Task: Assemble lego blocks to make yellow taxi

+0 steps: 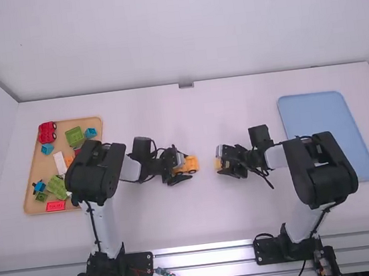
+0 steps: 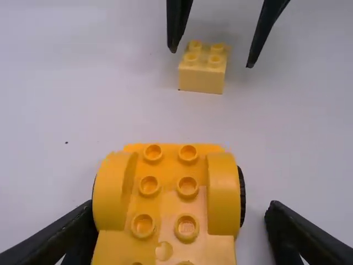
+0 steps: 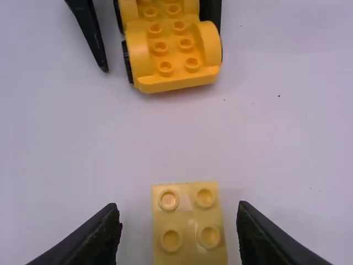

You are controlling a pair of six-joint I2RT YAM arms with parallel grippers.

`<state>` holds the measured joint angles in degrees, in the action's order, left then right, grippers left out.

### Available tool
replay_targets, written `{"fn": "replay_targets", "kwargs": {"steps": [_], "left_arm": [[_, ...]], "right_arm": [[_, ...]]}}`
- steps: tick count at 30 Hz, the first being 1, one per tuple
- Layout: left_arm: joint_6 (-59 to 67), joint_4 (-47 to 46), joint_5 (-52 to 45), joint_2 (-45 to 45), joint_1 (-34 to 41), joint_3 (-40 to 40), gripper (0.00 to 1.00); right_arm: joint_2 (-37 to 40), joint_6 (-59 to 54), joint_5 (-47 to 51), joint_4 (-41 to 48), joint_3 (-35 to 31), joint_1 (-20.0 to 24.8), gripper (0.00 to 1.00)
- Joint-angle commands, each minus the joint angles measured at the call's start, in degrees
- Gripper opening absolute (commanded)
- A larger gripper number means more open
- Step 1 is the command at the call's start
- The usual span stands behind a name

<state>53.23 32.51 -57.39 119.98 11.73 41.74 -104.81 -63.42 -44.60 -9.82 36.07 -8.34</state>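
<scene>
One orange-yellow plastic lego car base with black wheels and a studded top (image 2: 168, 193): on the white table (image 1: 207, 209), about midway between its left and right edges, set lengthwise. One pale yellow plastic lego brick, four studs (image 3: 187, 223): right of the car base, well apart from it, unjoined. Left gripper (image 1: 186, 166): at the car base; jaws wide, straddling it, one finger close against a wheel side, the other standing clear, hence no grip. Right gripper (image 1: 219, 161): at the brick; jaws open wider than the brick, a gap to either side, nothing held. One tan tray (image 1: 39, 172), by the table's left edge: red wheeled piece (image 1: 47, 132), green blocks (image 1: 75, 136), long white block (image 1: 60, 162), blue blocks (image 1: 90, 133), red printed block (image 1: 55, 205). One flat light-blue tray (image 1: 316, 115), near the table's right edge.
</scene>
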Motion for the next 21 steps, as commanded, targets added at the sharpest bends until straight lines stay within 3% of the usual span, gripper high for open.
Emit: {"fn": "replay_targets", "kwargs": {"steps": [1, 13, 21], "left_arm": [[1.1, 0.4, 3.2, 0.5, -0.4, -2.1, 0.73], [1.0, 6.0, 4.6, 0.5, -0.5, -5.7, 0.60], [1.1, -4.7, 4.5, 0.5, -0.4, -0.6, 0.54]], "right_arm": [[-0.2, 0.1, -0.4, 0.2, 0.6, 0.0, 0.55], [-0.2, 0.2, -0.3, 0.3, 0.6, 0.0, 0.55], [-0.2, 0.1, -0.4, 0.3, 0.6, 0.0, 0.52]]}}
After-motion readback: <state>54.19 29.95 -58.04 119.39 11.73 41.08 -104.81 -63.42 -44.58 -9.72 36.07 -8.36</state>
